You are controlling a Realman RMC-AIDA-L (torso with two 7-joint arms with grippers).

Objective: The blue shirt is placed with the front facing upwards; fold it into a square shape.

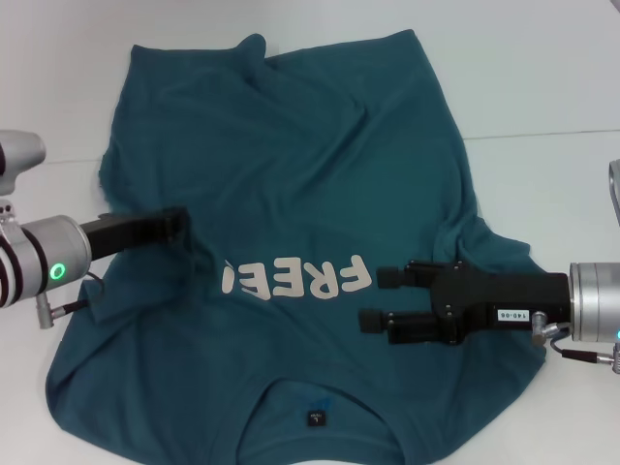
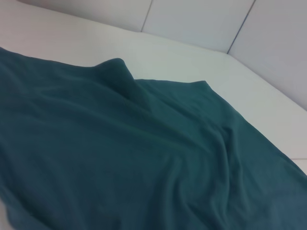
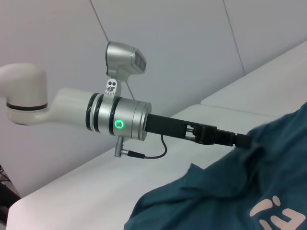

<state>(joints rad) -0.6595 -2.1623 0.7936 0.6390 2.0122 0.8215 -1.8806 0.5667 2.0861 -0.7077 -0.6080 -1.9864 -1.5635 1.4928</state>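
Note:
The blue shirt [image 1: 310, 174] lies front up on the white table [image 1: 542, 77], collar and dark neck label [image 1: 315, 418] toward me. Its cream letters [image 1: 320, 279] are partly covered by a fold at their left end. My left gripper [image 1: 180, 227] reaches in from the left and is shut on a raised fold of cloth at the shirt's left side; the right wrist view shows that gripper [image 3: 241, 140] with the shirt [image 3: 225, 191] drawn up to its tip. My right gripper [image 1: 380, 299] hovers open over the shirt's right side, just right of the letters. The left wrist view shows wrinkled shirt [image 2: 120, 143], the white table and the walls behind it.
A seam in the table [image 1: 542, 134] runs across on the right. Bare white table surrounds the shirt at the back and on both sides. The shirt's hem edge [image 1: 291, 48] is rumpled at the far side.

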